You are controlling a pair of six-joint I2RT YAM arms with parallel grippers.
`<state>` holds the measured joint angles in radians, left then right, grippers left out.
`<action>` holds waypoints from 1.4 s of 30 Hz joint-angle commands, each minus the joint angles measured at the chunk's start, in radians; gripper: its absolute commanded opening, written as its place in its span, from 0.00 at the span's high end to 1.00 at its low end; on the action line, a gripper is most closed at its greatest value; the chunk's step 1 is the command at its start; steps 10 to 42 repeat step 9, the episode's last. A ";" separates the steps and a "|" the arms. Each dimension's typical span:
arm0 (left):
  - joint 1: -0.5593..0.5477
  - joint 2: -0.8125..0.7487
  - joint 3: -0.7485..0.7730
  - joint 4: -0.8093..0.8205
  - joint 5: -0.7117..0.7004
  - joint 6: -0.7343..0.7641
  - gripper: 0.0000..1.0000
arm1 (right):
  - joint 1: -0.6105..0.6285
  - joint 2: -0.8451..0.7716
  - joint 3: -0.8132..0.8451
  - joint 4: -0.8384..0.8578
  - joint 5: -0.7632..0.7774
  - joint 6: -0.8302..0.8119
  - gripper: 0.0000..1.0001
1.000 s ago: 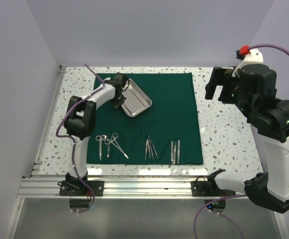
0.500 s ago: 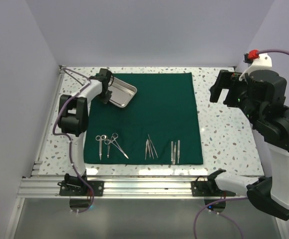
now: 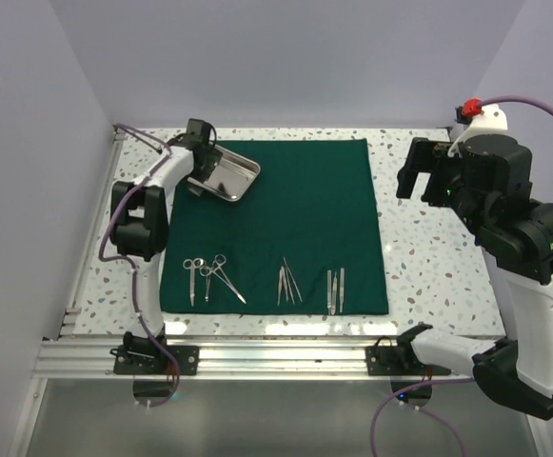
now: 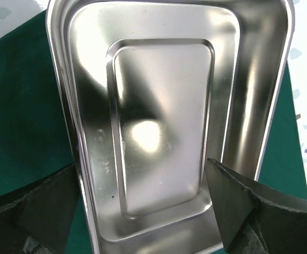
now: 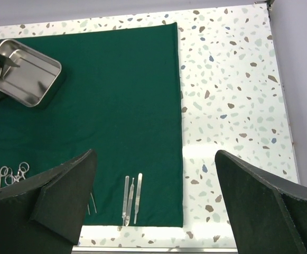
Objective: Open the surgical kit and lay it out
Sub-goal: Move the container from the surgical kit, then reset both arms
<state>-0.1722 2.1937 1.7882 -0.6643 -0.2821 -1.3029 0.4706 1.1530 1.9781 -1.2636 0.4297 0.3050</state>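
The dark green cloth wrap [image 3: 305, 209] lies spread flat as a square drape. On its back left corner rests the empty steel tray [image 3: 228, 178], which fills the left wrist view [image 4: 158, 106]. My left gripper [image 3: 200, 162] is open, one finger [image 4: 42, 211] outside the tray's left rim and the other finger [image 4: 238, 206] over its right side. Scissors and forceps [image 3: 205, 276], tweezers [image 3: 288, 284] and slim steel handles [image 3: 335, 289] lie in a row along the drape's near edge. My right gripper [image 3: 419, 176] hangs open and empty high over the table's right side.
Speckled white tabletop [image 3: 428, 257] shows right of the drape. A metal rail [image 3: 276, 328] runs along the near edge, and walls close in the left, back and right sides. The right wrist view looks down on the drape [image 5: 116, 95] and the tray [image 5: 29, 71].
The left gripper carried the tray left and back to the drape's corner, then opened and let it go. The right arm shifted slightly and stayed open.
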 commanded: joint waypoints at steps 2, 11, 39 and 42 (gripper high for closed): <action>0.007 -0.100 0.039 0.028 0.003 0.043 0.00 | 0.002 -0.026 -0.028 0.038 0.032 -0.012 0.01; 0.008 -0.254 -0.067 0.042 -0.015 0.111 0.00 | 0.003 -0.032 -0.022 0.062 0.032 -0.015 0.01; 0.008 -0.254 -0.067 0.042 -0.015 0.111 0.00 | 0.003 -0.032 -0.022 0.062 0.032 -0.015 0.01; 0.008 -0.254 -0.067 0.042 -0.015 0.111 0.00 | 0.003 -0.032 -0.022 0.062 0.032 -0.015 0.01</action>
